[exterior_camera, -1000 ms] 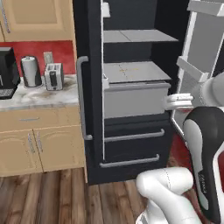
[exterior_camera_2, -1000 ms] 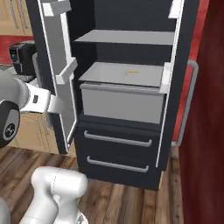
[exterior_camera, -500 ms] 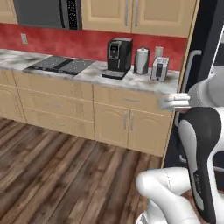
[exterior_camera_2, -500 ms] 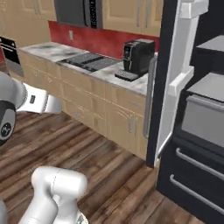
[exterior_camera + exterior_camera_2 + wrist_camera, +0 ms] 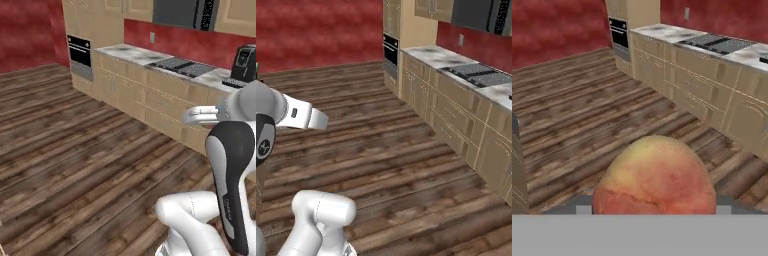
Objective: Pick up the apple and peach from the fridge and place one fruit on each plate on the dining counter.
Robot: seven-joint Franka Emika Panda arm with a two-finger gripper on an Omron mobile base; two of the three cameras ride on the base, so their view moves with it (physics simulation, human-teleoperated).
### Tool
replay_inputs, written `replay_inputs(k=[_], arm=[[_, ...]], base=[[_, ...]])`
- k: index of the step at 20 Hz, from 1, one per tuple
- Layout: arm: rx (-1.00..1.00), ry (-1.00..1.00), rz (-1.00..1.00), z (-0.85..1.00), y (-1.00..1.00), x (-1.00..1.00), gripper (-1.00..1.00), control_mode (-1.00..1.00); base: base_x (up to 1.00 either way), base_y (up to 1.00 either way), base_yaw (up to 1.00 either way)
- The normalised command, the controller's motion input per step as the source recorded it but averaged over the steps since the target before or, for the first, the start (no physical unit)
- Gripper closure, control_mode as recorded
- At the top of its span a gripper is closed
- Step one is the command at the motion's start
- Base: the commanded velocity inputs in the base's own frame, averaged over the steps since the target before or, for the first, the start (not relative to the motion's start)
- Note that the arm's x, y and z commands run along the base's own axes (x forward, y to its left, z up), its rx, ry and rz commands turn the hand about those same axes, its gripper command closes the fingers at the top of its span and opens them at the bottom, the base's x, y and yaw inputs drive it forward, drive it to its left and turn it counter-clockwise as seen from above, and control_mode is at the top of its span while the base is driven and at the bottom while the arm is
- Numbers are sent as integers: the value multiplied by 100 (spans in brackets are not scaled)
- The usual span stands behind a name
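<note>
My hand [image 5: 654,210] is closed around a peach [image 5: 655,177], carried right at my fingertips over the wooden floor [image 5: 572,115]; I can't tell which way the dining desk and plates lie

A home kitchen, with light wood cupboards [image 5: 150,100] under a long marbled counter [image 5: 441,56], a flat black stove top [image 5: 476,74], a black oven [image 5: 80,51] in the wall, a coffee machine [image 5: 244,65], red walls [image 5: 316,30] and a brown wood floor [image 5: 381,150].
</note>
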Motion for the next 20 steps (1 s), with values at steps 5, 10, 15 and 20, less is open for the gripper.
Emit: replay_inputs(k=[5,10,15,20], arm=[[0,0,0,0,0,0,100,100],[0,0,0,0,0,0,100,100],[0,0,0,0,0,0,100,100],[0,0,0,0,0,0,100,100]], base=[[-49,90,75],[-40,100,61],[-23,100,53],[-12,100,40]])
